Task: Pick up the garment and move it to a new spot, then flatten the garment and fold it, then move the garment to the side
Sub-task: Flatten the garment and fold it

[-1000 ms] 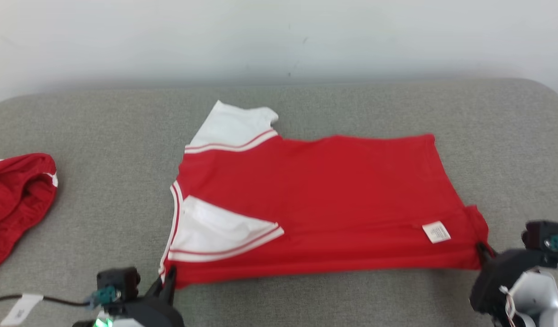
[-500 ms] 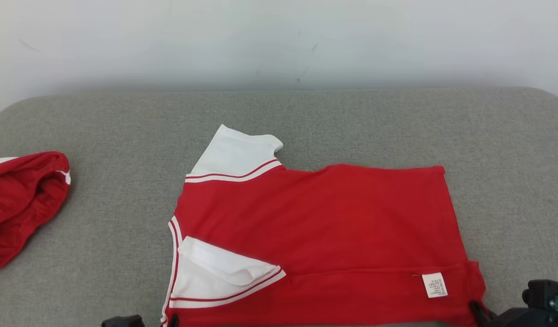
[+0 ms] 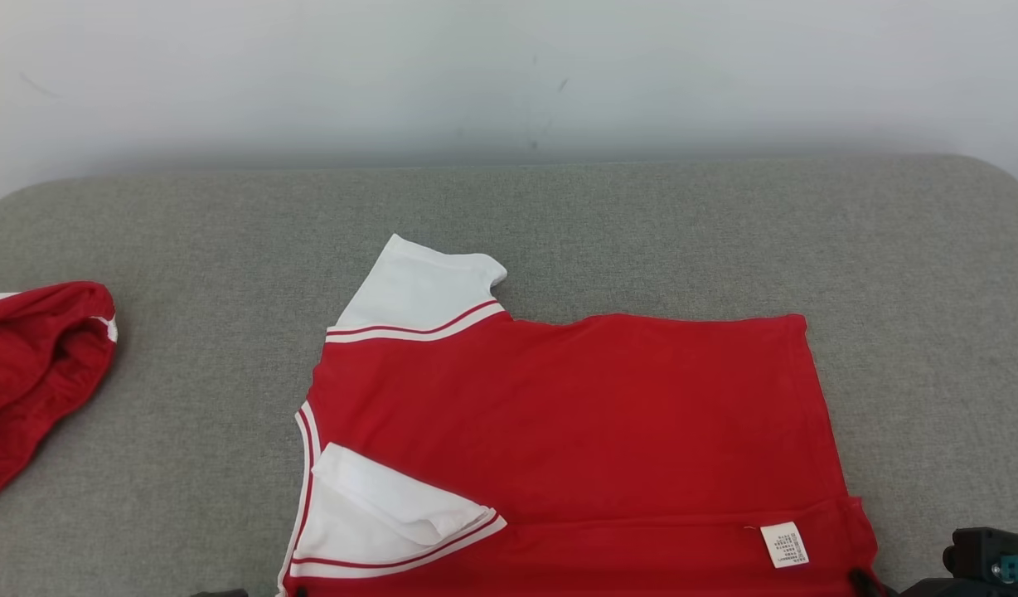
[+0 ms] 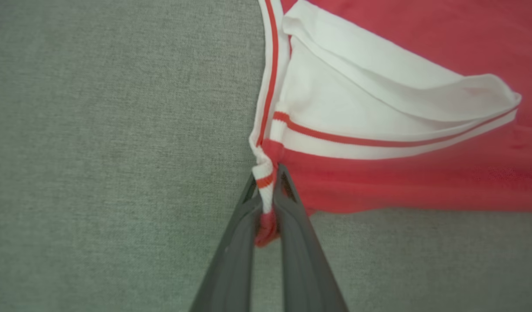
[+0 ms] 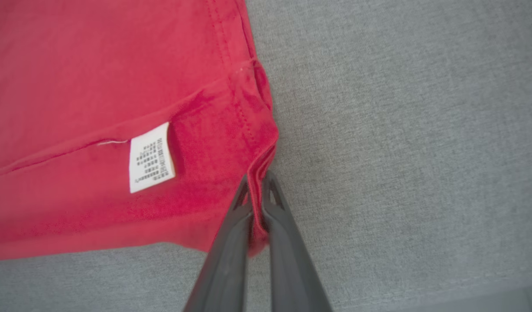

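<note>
We note the left gripper (image 4: 267,173) with its jaws closed tight on a bunched tab of the garment (image 3: 575,414): red-and-white ribbed trim at the shoulder corner, squeezed between them. The right gripper (image 5: 257,175) has its jaws likewise closed, on the doubled hem corner.

Just left of the right jaws sits the care label (image 5: 151,158). Just ahead and right of the left jaws, the near white sleeve (image 4: 378,86) lies over the red body.

The garment spreads flat on the grey padded surface (image 3: 642,215). Its near edge is strung between the two pairs of jaws, and the body runs away from them to the far sleeve (image 3: 418,290). Well off to the left of the left jaws lies a second red garment (image 3: 36,365), apart.

Judgement: the cloth is light, soft, limp and a little stretchy, so it will sag and drag wherever unsupported. Corners and seamed trim, where layers stack thick, give the surest hold. Thin pinches may slip under tension.
</note>
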You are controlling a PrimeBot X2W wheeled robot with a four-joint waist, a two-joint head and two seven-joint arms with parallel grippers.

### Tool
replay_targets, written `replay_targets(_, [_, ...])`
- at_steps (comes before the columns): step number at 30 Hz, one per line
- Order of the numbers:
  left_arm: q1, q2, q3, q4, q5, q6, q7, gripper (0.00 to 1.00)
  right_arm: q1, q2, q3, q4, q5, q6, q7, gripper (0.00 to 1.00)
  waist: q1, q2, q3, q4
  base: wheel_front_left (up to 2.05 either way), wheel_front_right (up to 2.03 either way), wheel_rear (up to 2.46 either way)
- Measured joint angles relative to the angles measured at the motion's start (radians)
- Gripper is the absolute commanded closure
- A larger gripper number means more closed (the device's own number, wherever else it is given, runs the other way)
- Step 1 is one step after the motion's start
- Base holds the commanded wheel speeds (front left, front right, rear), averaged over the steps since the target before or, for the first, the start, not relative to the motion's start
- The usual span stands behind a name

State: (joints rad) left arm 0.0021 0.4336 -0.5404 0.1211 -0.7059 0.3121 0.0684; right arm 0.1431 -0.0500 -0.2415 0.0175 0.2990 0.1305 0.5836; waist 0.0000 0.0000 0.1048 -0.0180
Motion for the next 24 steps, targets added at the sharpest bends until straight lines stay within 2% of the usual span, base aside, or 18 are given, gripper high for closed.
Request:
replay_targets(4, [0.001, 0.004, 0.004, 0.005, -0.017, -0.006, 0.006, 1.00, -0.004, 0.000, -0.002, 0.011, -0.001, 0.000, -0.001, 1.00, 0.0000, 0.0000, 0.000, 0.002, 0.00, 0.00, 0.00])
replay_targets(5, [0.001, 0.006, 0.001, 0.006, -0.018, -0.014, 0.016, 1.00, -0.004, 0.000, 0.000, 0.016, 0.000, 0.000, 0.002, 0.76, 0.0000, 0.0000, 0.000, 0.003, 0.00, 0.00, 0.00])
replay_targets(6, [0.002, 0.006, 0.000, 0.007, -0.025, -0.015, 0.022, 1.00, -0.004, 0.000, 0.001, 0.022, 0.002, 0.000, 0.006, 0.76, -0.0001, 0.0000, -0.001, 0.003, 0.00, 0.00, 0.00])
replay_targets(7, [0.004, 0.006, -0.002, 0.007, -0.031, -0.022, 0.029, 0.91, -0.004, 0.000, 0.001, 0.028, 0.003, 0.000, 0.008, 0.00, -0.0001, 0.0000, -0.001, 0.003, 0.00, 0.00, 0.00])
replay_targets(8, [0.006, 0.006, -0.003, 0.007, -0.033, -0.022, 0.031, 0.62, -0.004, 0.000, 0.001, 0.030, 0.004, 0.000, 0.010, 0.00, 0.0000, 0.0000, -0.002, 0.004, 0.00, 0.00, 0.00])
replay_targets(9, [0.009, 0.006, -0.003, 0.007, -0.034, -0.022, 0.031, 0.00, -0.004, 0.000, 0.001, 0.031, 0.008, 0.000, 0.009, 0.00, 0.0000, 0.0000, -0.002, 0.003, 0.00, 0.00, 0.00])
replay_targets(14, [0.016, 0.011, 0.016, -0.011, -0.039, -0.013, 0.015, 0.00, -0.018, 0.000, -0.001, 0.003, 0.008, 0.000, -0.020, 0.00, 0.0000, 0.0000, -0.003, 0.000, 0.00, 0.00, 0.00])
replay_targets(18, [-0.003, 0.044, 0.044, -0.054, -0.031, -0.007, -0.004, 0.00, -0.041, 0.000, -0.008, -0.046, -0.006, 0.000, -0.031, 0.00, -0.0001, 0.0000, 0.001, -0.004, 0.00, 0.00, 0.00])
replay_targets(22, [-0.081, 0.094, 0.054, -0.095, -0.004, -0.011, 0.033, 0.00, -0.087, -0.001, -0.002, -0.109, -0.046, 0.000, -0.010, 0.00, -0.0001, 0.0000, 0.017, -0.008, 0.00, 0.00, 0.00])
replay_targets(24, [-0.186, 0.118, 0.060, -0.121, 0.031, -0.015, 0.060, 0.00, -0.158, 0.000, 0.018, -0.151, -0.093, 0.000, 0.025, 0.00, 0.0000, 0.0000, 0.037, -0.013, 0.00, 0.00, 0.00])
